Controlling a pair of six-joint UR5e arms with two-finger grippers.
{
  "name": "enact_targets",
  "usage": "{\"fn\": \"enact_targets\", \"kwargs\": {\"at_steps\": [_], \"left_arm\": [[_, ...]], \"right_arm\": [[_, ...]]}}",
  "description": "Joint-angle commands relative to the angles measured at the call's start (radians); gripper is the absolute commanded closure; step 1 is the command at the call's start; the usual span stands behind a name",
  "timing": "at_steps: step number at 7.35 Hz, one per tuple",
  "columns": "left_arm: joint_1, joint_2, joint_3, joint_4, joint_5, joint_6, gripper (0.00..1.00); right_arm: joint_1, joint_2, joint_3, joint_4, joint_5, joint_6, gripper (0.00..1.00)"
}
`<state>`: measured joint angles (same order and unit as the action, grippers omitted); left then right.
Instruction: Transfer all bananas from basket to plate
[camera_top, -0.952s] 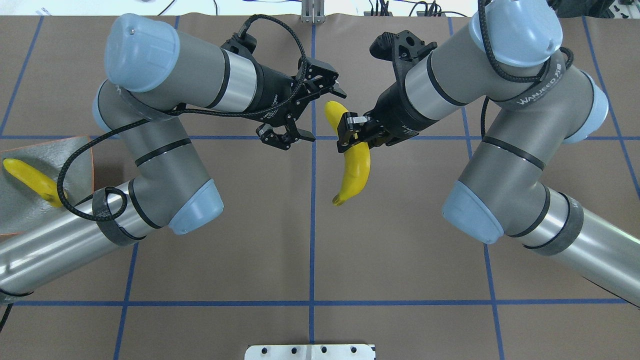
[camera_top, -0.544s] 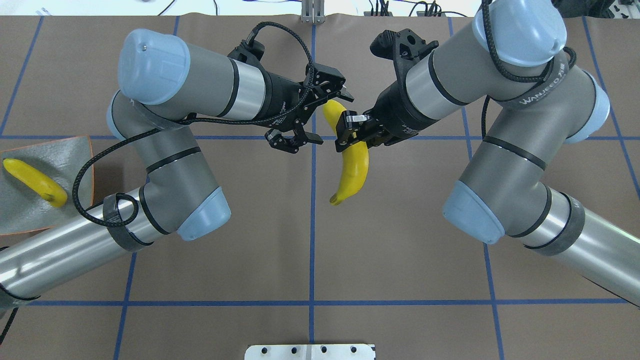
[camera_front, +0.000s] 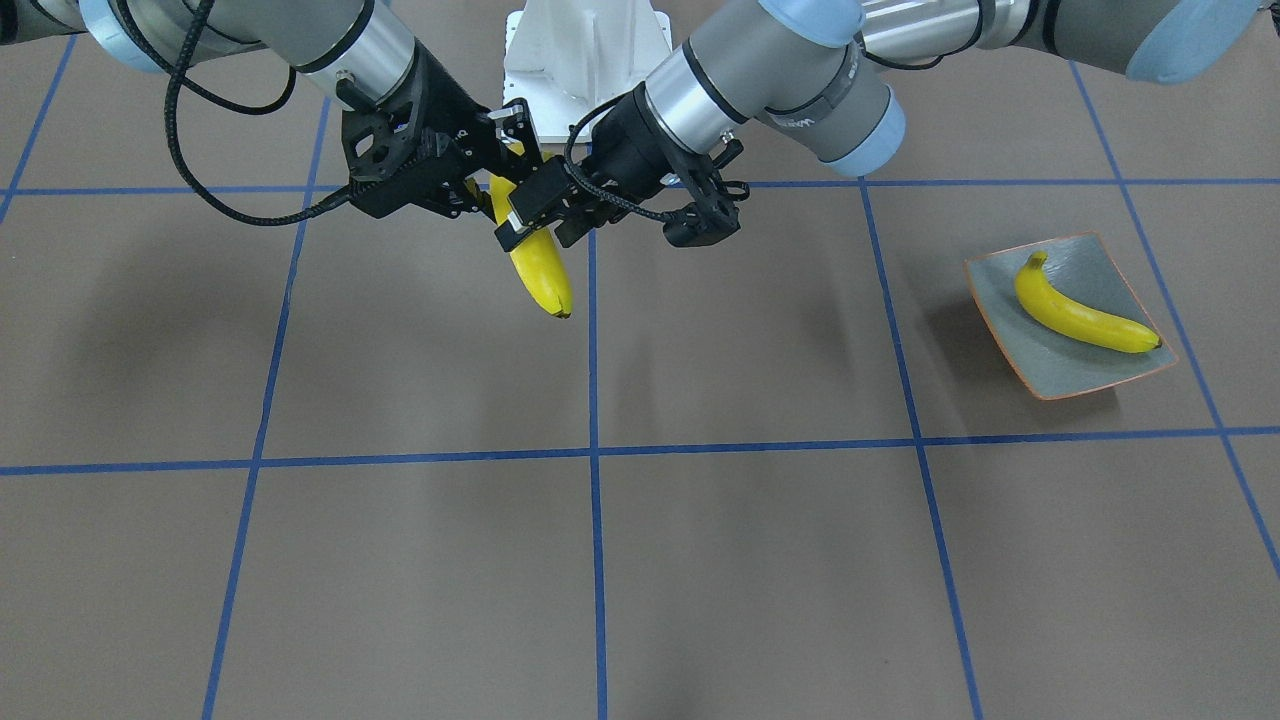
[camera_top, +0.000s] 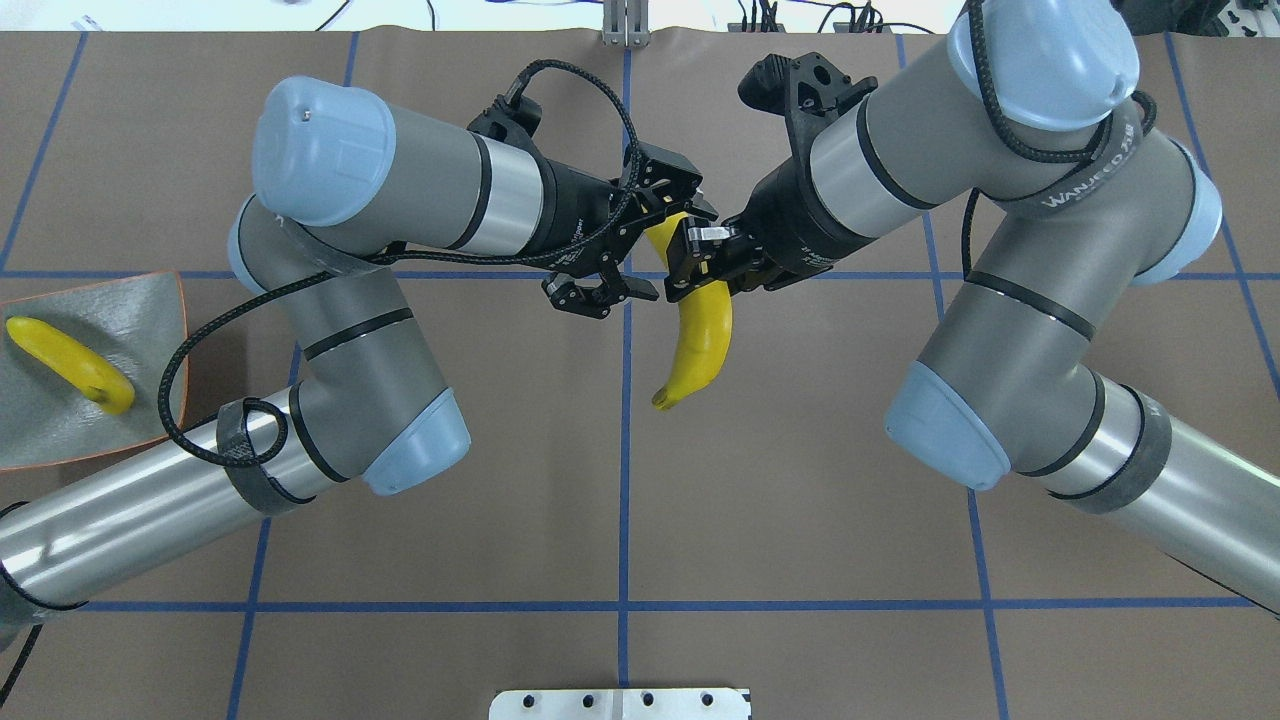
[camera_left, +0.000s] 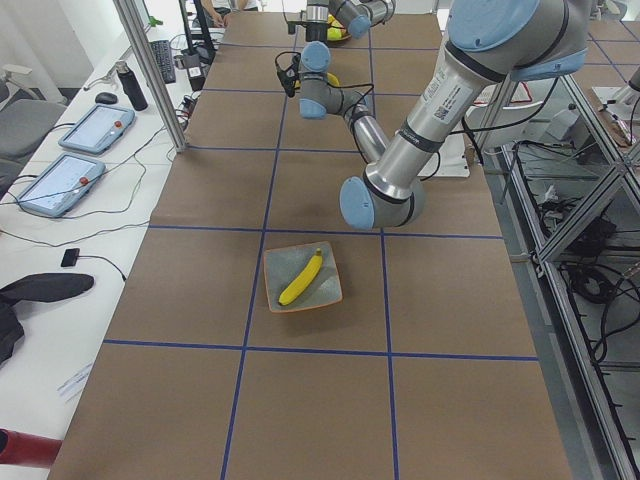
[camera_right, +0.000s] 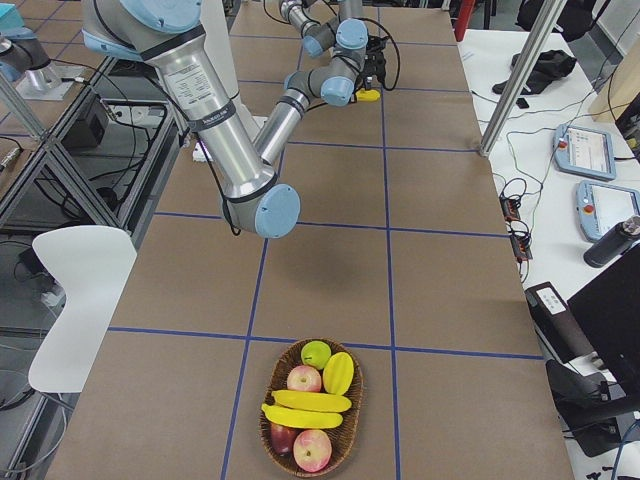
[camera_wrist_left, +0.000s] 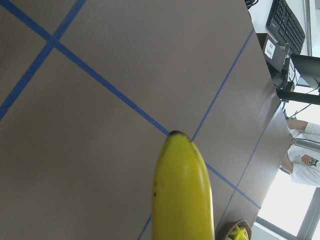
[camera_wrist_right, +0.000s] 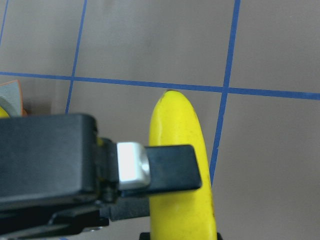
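My right gripper (camera_top: 695, 262) is shut on a yellow banana (camera_top: 705, 340) and holds it in the air over the table's middle, dark tip hanging down. The banana also shows in the front view (camera_front: 540, 270) and both wrist views (camera_wrist_left: 182, 195) (camera_wrist_right: 180, 140). My left gripper (camera_top: 675, 250) is open, its jaws either side of the banana's upper end; I cannot tell whether they touch it. The grey-green plate (camera_top: 150, 310) at the table's left end holds one banana (camera_top: 65, 362). The basket (camera_right: 268, 430) at the far right end holds two more bananas (camera_right: 305, 407).
The basket also holds apples (camera_right: 312, 450) and a green fruit (camera_right: 316, 352). The two arms meet over the table's centre line. Blue tape lines (camera_top: 625, 500) divide the brown table cover. Operators' desks with tablets (camera_left: 95, 128) line one side.
My left arm has moved slightly right, keeping its open jaws near the banana's upper end. My right gripper has shifted the banana slightly left.
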<state>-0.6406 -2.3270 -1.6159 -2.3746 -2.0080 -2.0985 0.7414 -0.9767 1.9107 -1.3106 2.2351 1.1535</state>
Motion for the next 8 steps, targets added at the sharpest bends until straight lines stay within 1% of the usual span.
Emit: {"fn": "enact_targets", "kwargs": {"at_steps": [1,5,6,7,8], "left_arm": [[0.001,-0.003,0.001,0.000,0.000,0.000,0.09],[0.001,-0.002,0.002,0.000,0.000,0.000,0.12],[0.002,-0.003,0.002,0.000,0.000,-0.001,0.27],[0.002,-0.003,0.001,0.000,0.000,-0.008,0.96],[0.004,-0.005,-0.005,0.002,0.000,-0.014,1.00]], "right_arm": [[-0.011,-0.002,0.014,-0.001,0.000,0.003,1.00],[-0.016,-0.013,0.044,-0.001,0.003,0.003,1.00],[-0.017,-0.013,0.044,-0.001,0.003,0.003,1.00],[-0.020,-0.013,0.042,-0.001,0.001,0.003,1.00],[-0.020,-0.011,0.041,-0.001,0.001,0.002,1.00]]}}
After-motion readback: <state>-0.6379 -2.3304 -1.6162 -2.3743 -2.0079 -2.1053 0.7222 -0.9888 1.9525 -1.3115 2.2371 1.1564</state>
